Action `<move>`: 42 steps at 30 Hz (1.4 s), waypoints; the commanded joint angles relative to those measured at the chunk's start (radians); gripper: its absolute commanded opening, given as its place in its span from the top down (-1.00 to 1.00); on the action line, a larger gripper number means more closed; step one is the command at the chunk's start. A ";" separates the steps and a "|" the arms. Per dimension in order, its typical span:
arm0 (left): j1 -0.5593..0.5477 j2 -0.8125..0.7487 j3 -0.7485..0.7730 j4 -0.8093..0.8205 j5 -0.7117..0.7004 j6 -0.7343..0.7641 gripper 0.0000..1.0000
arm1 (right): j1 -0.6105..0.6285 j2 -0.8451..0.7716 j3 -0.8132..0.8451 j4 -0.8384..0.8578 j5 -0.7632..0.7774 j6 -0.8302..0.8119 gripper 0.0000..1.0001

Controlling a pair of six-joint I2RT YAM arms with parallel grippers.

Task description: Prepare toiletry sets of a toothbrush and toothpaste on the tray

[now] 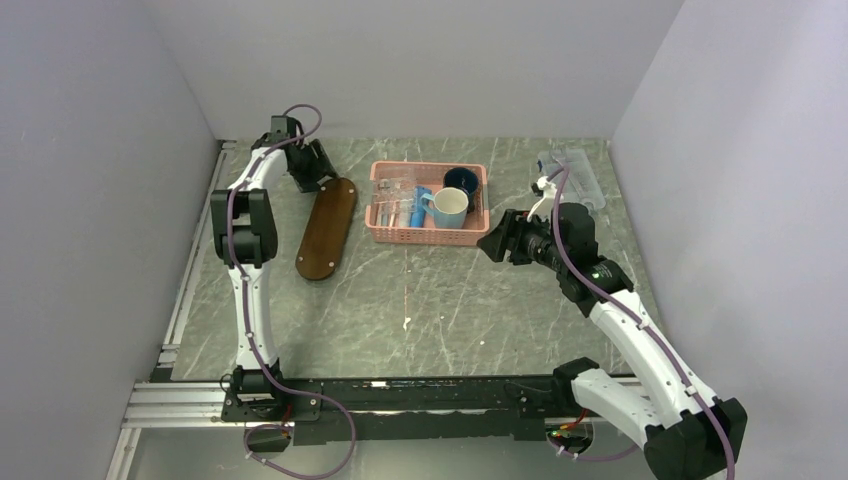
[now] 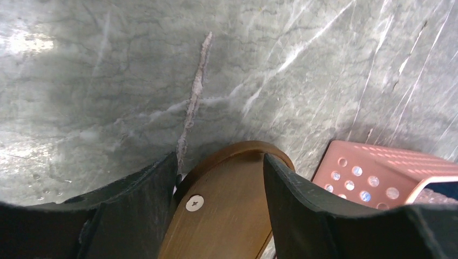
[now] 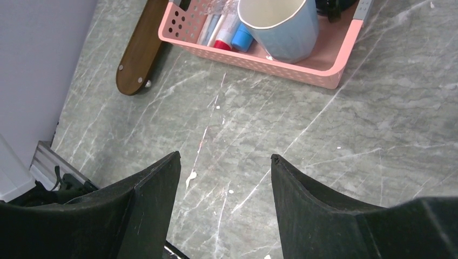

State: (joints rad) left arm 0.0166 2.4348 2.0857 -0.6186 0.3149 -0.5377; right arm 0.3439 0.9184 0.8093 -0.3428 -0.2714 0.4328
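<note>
The tray (image 1: 326,228), a dark brown board with rounded ends, lies on the table left of the pink basket. It also shows in the right wrist view (image 3: 141,48). My left gripper (image 1: 322,172) is at its far end. In the left wrist view its fingers (image 2: 220,156) stand wide apart astride the tray's rounded end (image 2: 227,210), where a screw head shows. The toothpaste (image 1: 419,205), a blue tube, stands in the basket; the right wrist view shows it (image 3: 244,38) beside a red-and-white item. My right gripper (image 1: 497,243) is open and empty above bare table (image 3: 226,156) right of the basket.
The pink slotted basket (image 1: 385,234) holds a light blue mug (image 1: 447,207), a dark blue mug (image 1: 461,181) and clear-wrapped items (image 1: 392,195). A clear plastic box (image 1: 572,175) sits at the far right. Grey walls close in on three sides.
</note>
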 commanded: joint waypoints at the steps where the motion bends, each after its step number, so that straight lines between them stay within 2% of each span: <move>1: -0.010 -0.027 -0.028 -0.031 0.054 0.092 -0.29 | 0.007 -0.028 -0.005 0.033 -0.011 0.017 -0.30; 7: -0.047 -0.069 -0.090 -0.034 0.093 0.181 -0.22 | 0.009 -0.044 -0.015 0.033 -0.012 0.027 -0.30; 19: -0.073 -0.151 -0.226 -0.043 0.188 0.313 0.10 | 0.020 -0.083 -0.026 0.010 -0.017 0.047 -0.30; 24: -0.076 -0.223 -0.336 -0.034 0.160 0.333 0.21 | 0.019 -0.110 -0.035 0.001 -0.016 0.054 -0.31; 36: -0.086 -0.466 -0.699 0.070 0.084 0.237 0.52 | 0.024 -0.162 -0.045 -0.059 -0.022 0.056 -0.31; 42: -0.087 -0.620 -0.941 0.182 0.058 0.128 0.57 | 0.027 -0.183 -0.083 -0.085 -0.031 0.066 -0.31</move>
State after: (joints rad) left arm -0.0601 1.9076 1.2644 -0.4919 0.4259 -0.3336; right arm 0.3645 0.7574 0.7551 -0.4080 -0.2798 0.4812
